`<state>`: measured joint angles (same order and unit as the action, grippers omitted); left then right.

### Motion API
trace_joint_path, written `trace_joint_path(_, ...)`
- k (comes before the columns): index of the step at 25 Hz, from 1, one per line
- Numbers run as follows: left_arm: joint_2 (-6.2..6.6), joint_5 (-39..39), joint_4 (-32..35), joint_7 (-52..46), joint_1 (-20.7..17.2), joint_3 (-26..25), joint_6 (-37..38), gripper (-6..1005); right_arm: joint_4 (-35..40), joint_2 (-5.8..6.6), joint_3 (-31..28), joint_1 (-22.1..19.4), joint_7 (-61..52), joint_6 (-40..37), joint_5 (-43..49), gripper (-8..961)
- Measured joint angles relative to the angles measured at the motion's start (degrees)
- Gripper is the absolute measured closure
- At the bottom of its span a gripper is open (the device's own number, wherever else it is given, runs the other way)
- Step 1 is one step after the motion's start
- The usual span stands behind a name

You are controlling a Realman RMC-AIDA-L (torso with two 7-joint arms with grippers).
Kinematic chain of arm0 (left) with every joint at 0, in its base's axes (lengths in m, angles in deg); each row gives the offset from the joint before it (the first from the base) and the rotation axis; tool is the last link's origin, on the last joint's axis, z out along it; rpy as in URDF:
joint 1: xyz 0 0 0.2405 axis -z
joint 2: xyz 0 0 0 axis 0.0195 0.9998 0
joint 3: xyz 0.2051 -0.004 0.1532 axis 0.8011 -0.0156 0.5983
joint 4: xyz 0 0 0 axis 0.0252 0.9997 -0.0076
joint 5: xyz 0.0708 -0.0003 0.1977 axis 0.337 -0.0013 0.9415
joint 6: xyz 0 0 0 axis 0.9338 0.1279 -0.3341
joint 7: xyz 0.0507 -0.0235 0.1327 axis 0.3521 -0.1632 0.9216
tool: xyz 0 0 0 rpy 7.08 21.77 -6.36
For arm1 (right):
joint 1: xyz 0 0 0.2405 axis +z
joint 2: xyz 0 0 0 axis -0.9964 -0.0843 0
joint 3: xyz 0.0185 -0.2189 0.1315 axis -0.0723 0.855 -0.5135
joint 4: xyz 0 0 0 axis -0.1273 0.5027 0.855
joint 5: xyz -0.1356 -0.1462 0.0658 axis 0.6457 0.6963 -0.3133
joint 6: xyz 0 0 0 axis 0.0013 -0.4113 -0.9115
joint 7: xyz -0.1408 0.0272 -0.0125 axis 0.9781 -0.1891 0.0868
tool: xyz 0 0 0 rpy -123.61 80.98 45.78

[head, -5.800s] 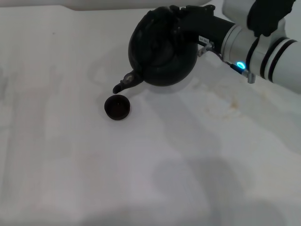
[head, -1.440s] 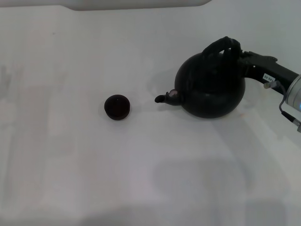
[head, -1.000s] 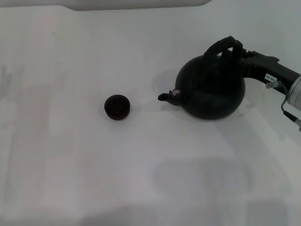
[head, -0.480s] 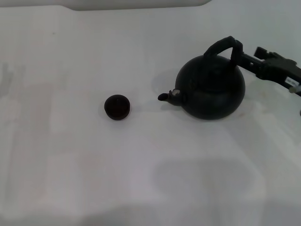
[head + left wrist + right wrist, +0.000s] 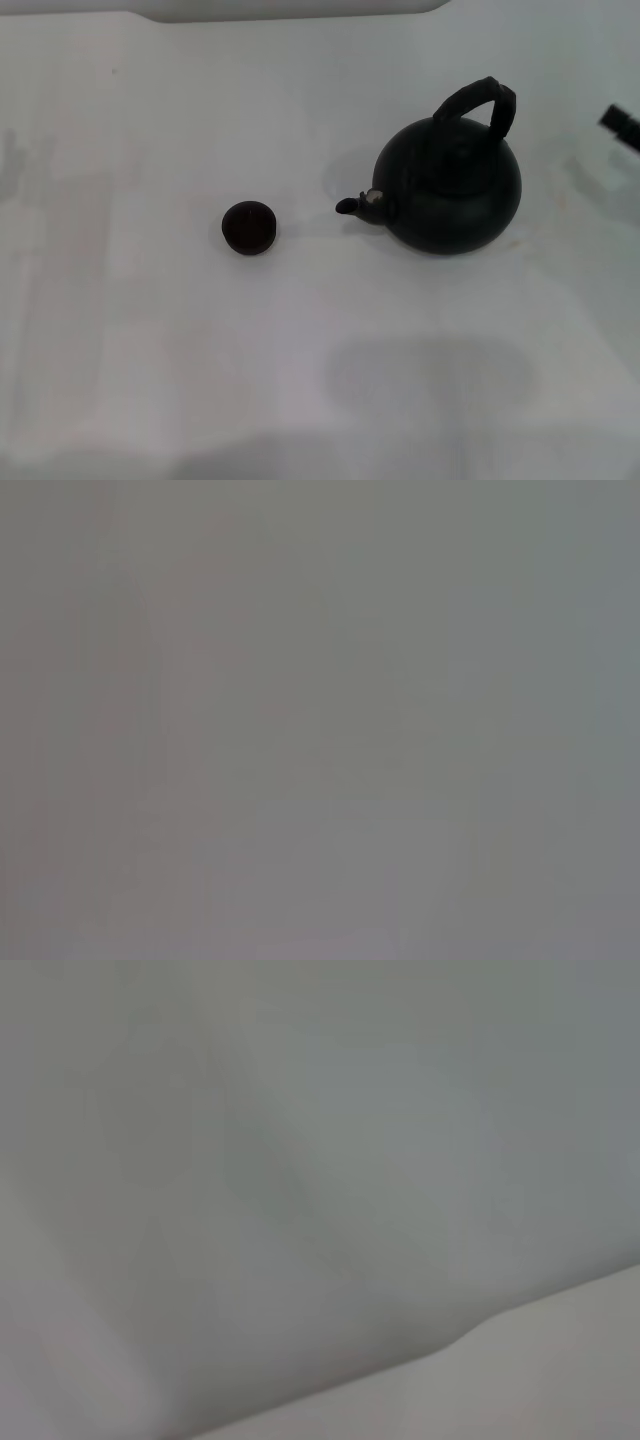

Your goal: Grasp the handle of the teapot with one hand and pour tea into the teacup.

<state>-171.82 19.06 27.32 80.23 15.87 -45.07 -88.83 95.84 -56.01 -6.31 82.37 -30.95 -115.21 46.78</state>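
The matte-black teapot (image 5: 450, 195) stands upright on the white table at the right of the head view, its short spout (image 5: 358, 203) pointing left. Its black arched handle (image 5: 480, 100) rises over the top and is free. The tiny dark teacup (image 5: 249, 227) stands to the left of the spout, apart from it. Only a black tip of my right gripper (image 5: 621, 123) shows at the right edge, well clear of the handle. My left gripper is out of view. Both wrist views show only plain grey-white surface.
The white table (image 5: 300, 380) spreads around both objects. A pale raised edge (image 5: 290, 8) runs along the far side.
My right gripper has let go of the handle and pulled away to the right, almost out of the head view. The teapot stays set down upright.
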Motion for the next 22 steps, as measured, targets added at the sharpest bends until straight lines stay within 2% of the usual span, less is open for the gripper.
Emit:
trace_joint_path(6,0.0,0.0,0.0,0.01,0.24,0.0,0.11,117,-14.9,-0.35,-13.75,7.49,11.02,-8.42,-0.21,79)
trace_joint_path(9,-0.08,0.02,0.0,0.02,0.35,0.0,0.23,117,-21.56,-0.79,-18.82,11.87,24.49,-9.14,-3.12,79)
trace_joint_path(13,-0.22,0.25,-0.14,0.05,0.3,0.0,0.11,117,-27.86,-0.83,-18.75,15.37,43.39,-10.65,-13.38,79)
trace_joint_path(17,-0.36,0.4,-0.49,0.07,0.03,0.29,0.05,117,-33.34,-0.85,-18.72,17.4,55.96,-15.39,-24.32,79)
trace_joint_path(20,-0.49,0.45,-0.52,0.08,-0.02,0.47,0.4,117,-37.6,-0.9,-18.54,19.41,63.18,-16.95,-30.96,79)
trace_joint_path(22,-0.52,0.48,-0.53,0.09,-0.03,0.49,0.41,117,-38.33,-0.87,-18.52,19.89,63.74,-16.96,-31.54,79)
